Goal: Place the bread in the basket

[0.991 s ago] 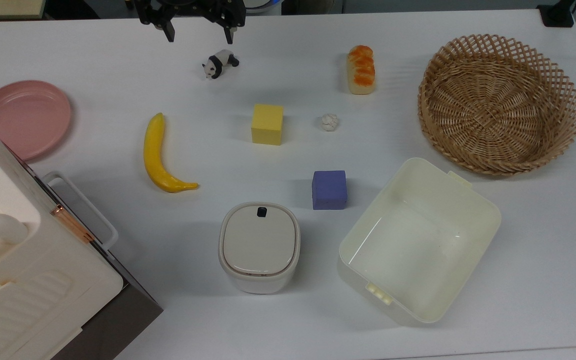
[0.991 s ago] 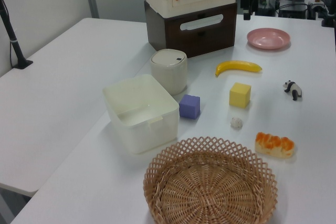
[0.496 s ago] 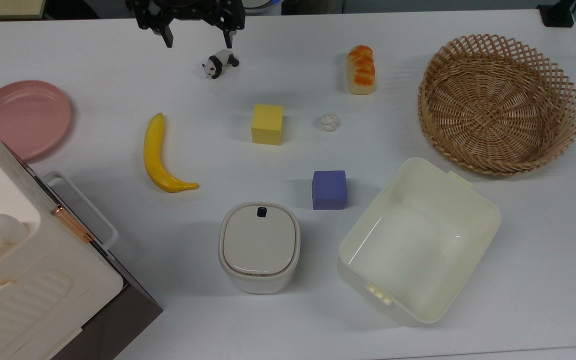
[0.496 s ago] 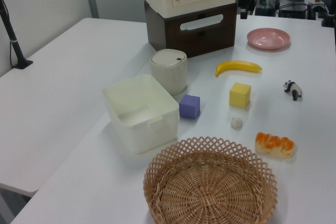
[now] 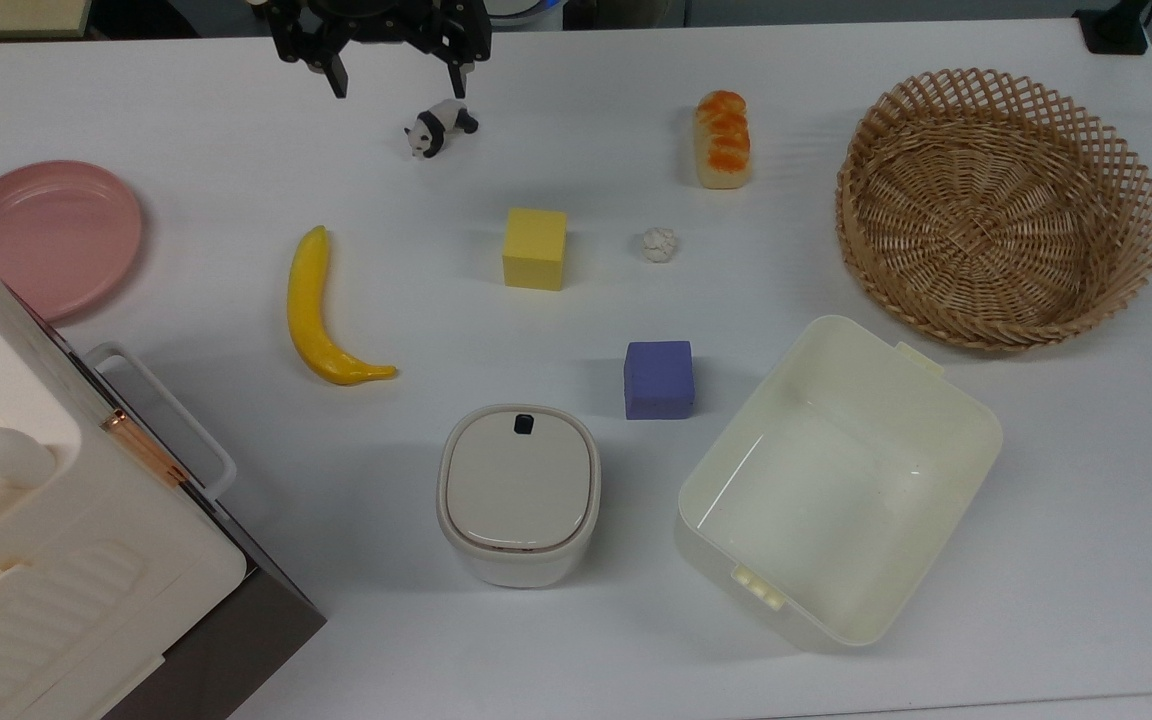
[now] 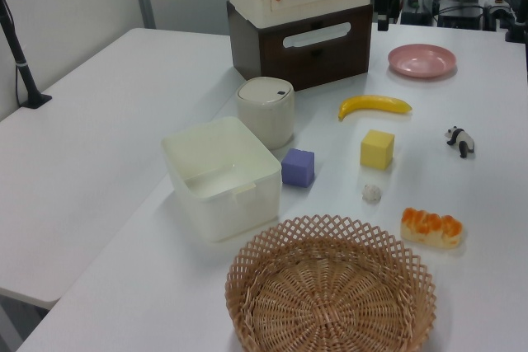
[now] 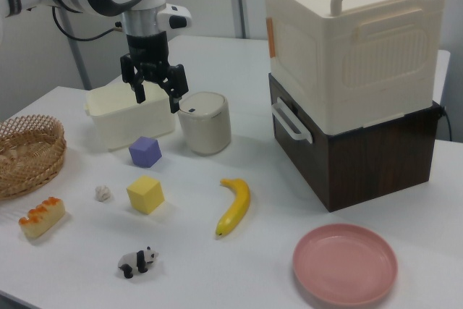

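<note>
The bread [image 5: 723, 140], a small loaf with an orange-brown glazed top, lies on the white table at the top view's upper middle, left of the basket [image 5: 1001, 205]. The basket is a large round wicker bowl with nothing in it. The bread [image 6: 431, 227] also appears beside the basket [image 6: 330, 294] in the left view, and the bread [image 7: 42, 217] lies below the basket [image 7: 29, 153] in the right view. My gripper [image 5: 398, 82] hangs open and holds nothing at the table's far edge, above a panda figure and well left of the bread. In the right view the gripper [image 7: 156, 99] hovers high over the table.
A toy panda [image 5: 439, 128], yellow cube [image 5: 535, 248], small white ball [image 5: 658, 244], purple cube [image 5: 658, 379] and banana [image 5: 321, 312] lie mid-table. A cream tub [image 5: 841, 480], lidded canister [image 5: 518, 492], pink plate [image 5: 46, 235] and cream-and-brown cabinet [image 5: 56, 540] stand around them.
My gripper has shifted very slightly near the table's far edge and stayed open. None of the objects has moved.
</note>
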Robot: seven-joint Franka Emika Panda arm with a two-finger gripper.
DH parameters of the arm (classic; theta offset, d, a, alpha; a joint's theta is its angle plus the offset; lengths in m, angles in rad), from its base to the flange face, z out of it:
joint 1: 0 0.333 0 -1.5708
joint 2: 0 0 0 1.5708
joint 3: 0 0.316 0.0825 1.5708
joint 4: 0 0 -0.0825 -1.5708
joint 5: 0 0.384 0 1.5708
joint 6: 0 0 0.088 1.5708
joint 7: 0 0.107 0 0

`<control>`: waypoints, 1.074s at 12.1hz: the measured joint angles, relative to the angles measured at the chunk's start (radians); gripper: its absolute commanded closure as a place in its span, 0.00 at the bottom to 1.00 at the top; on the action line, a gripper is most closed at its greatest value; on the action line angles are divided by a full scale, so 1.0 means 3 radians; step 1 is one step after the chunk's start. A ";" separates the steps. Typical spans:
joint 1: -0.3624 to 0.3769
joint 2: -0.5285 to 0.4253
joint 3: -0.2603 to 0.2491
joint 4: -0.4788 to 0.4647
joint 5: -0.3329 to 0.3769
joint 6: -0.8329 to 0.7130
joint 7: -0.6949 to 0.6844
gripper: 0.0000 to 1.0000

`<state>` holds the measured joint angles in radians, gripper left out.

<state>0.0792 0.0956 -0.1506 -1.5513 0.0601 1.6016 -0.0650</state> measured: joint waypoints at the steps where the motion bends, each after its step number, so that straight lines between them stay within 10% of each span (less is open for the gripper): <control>1: 0.0000 0.0000 0.0000 0.0000 0.0000 0.0000 0.0001 0.00; 13: 0.0144 -0.0005 0.0012 -0.0072 0.0000 -0.0010 0.0003 0.00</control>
<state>0.1223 0.0941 -0.1470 -1.5729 0.0601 1.5985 -0.0642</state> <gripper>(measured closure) 0.000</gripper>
